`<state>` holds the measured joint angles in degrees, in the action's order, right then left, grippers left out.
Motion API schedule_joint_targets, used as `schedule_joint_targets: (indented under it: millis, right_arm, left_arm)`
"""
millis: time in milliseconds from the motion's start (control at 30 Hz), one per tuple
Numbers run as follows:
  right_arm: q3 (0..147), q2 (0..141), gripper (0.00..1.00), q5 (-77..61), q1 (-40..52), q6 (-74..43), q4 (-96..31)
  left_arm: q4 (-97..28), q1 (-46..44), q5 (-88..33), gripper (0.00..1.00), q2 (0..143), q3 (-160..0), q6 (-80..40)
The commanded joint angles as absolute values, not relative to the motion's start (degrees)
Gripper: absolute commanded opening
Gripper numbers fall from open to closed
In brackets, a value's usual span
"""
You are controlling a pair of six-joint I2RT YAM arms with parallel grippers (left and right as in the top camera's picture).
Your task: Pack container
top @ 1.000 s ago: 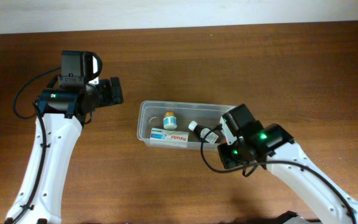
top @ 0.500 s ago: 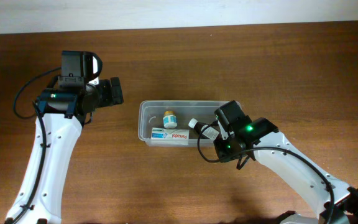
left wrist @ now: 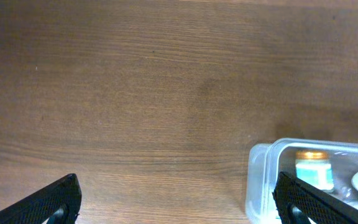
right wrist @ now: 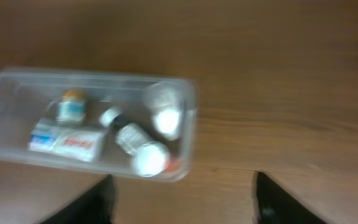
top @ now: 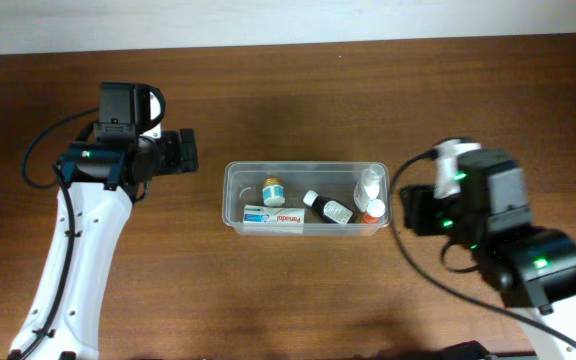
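The clear plastic container (top: 230,205) stands mid-table. It holds a gold-lidded jar (top: 273,189), a Panadol box (top: 272,218), a dark bottle (top: 328,208), a clear bottle (top: 370,183) and an orange-and-white bottle (top: 372,211). My right gripper (top: 413,212) is open and empty, just right of the container's right end. The right wrist view shows the container (right wrist: 188,112) with its contents, beyond the spread fingers (right wrist: 182,199). My left gripper (top: 185,150) is open and empty, up-left of the container. The left wrist view shows the container's corner (left wrist: 260,180) and the jar (left wrist: 312,171) by the right finger (left wrist: 176,202).
Bare brown wooden tabletop (top: 298,90) surrounds the container on all sides. A pale wall edge runs along the back of the table (top: 288,20). Nothing else lies loose on the wood.
My right arm has pulled back to the right, off the container. The dark bottle now lies in the container, and the two bottles at its right end are uncovered. The left arm has not moved.
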<state>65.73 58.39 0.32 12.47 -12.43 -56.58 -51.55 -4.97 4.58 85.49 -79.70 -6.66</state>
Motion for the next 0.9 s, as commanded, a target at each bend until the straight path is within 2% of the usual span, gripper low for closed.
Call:
schedule_joint_targets:
  millis: [0, 100, 233, 400, 600, 633, 667, 767, 867]
  right_arm:
    - [65.91, 62.17, 0.77, -1.34, 2.11, -7.53, -57.45]
    - [65.91, 67.46, 0.85, -2.59, -4.47, -5.96, -58.81]
    - [65.91, 67.59, 0.83, -2.96, -5.61, -5.93, -61.21]
    - [64.49, 55.55, 0.83, -2.57, -5.58, -5.93, -63.61]
    - [59.96, 35.81, 0.84, -2.55, -5.61, -5.1, -63.68]
    - [59.53, 33.45, 0.87, -2.5, -5.61, -5.1, -63.68]
    - [59.0, 29.89, 0.98, -2.37, -5.65, -5.1, -63.77]
    - [58.98, 24.58, 0.98, -2.57, -5.65, -5.1, -64.53]
    - [58.98, 22.57, 0.98, -2.57, -5.65, -5.1, -64.6]
  left_arm:
    - [-51.72, -5.63, 3.77, 0.99, 84.58, -79.59, -2.13]
    - [-52.31, -5.56, 3.81, 0.99, 84.58, -79.59, -2.11]
    - [-55.99, -5.45, 3.97, 0.99, 83.61, -79.53, -3.77]
    - [-54.65, -5.58, 2.44, 0.99, 71.61, -73.52, -4.29]
    - [-47.03, -5.58, 0.16, 0.99, 47.42, -53.01, -10.13]
    - [-46.15, -5.58, 0.16, 0.99, 44.05, -50.06, -11.14]
    - [-45.1, -5.58, 0.16, 0.99, 40.36, -46.92, -11.18]
    - [-43.11, -5.58, 0.19, 0.99, 32.95, -41.17, -11.11]
    - [-47.42, -5.58, 0.16, 0.99, 30.61, -40.34, -11.11]
